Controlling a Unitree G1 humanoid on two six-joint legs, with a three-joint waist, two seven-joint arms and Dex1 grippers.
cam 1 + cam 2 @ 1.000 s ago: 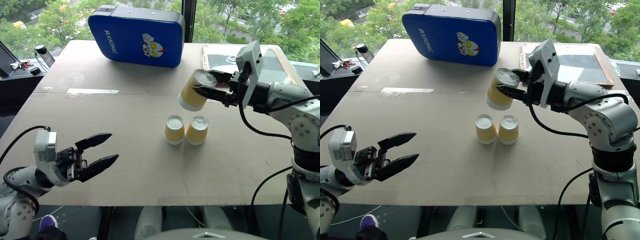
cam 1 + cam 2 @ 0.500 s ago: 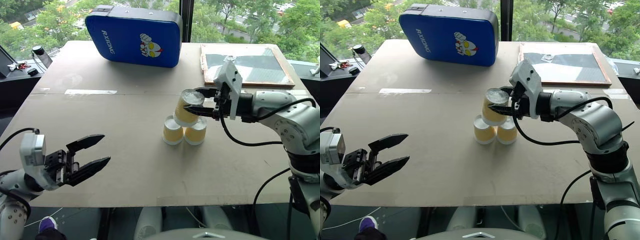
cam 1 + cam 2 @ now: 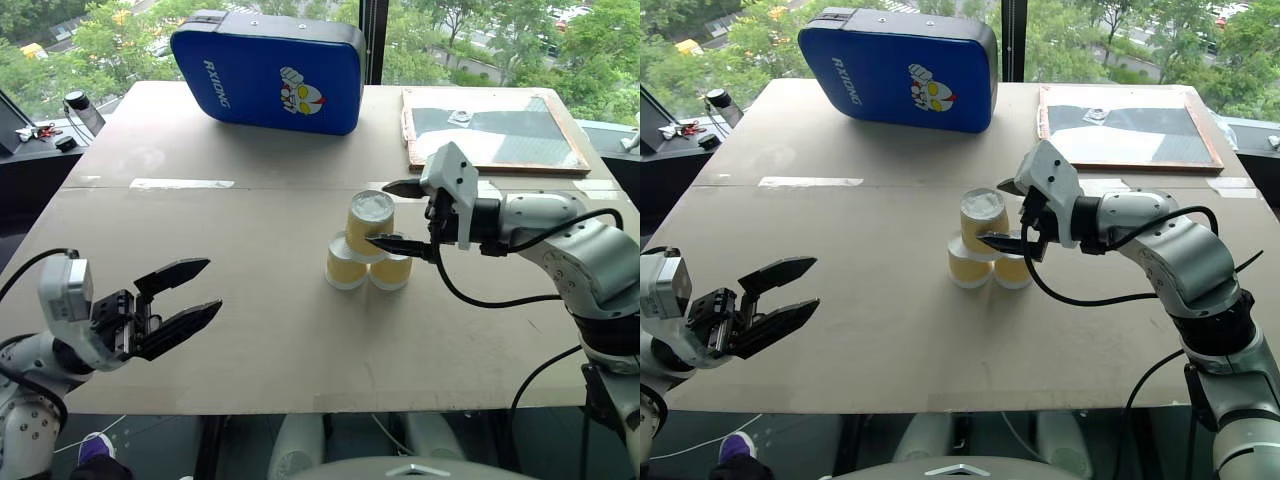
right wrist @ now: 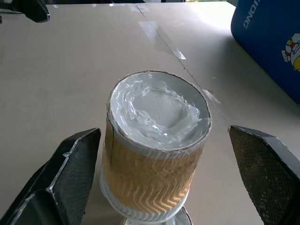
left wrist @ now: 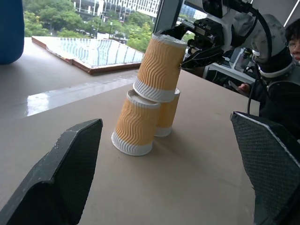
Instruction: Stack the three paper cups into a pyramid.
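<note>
The top cup [image 3: 371, 221] sits upside down across the two base cups [image 3: 365, 268] near the middle of the table [image 3: 250, 330], leaning a little. My right gripper [image 3: 395, 215] straddles it, jaws spread wide and holding nothing. I should back straight out without brushing its sides; my left gripper [image 3: 190, 295] waits well apart, open and empty.

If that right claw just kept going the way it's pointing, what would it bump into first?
Most likely the top cup: it sits straight ahead between the right gripper's open fingers, resting on the two lower cups.
</note>
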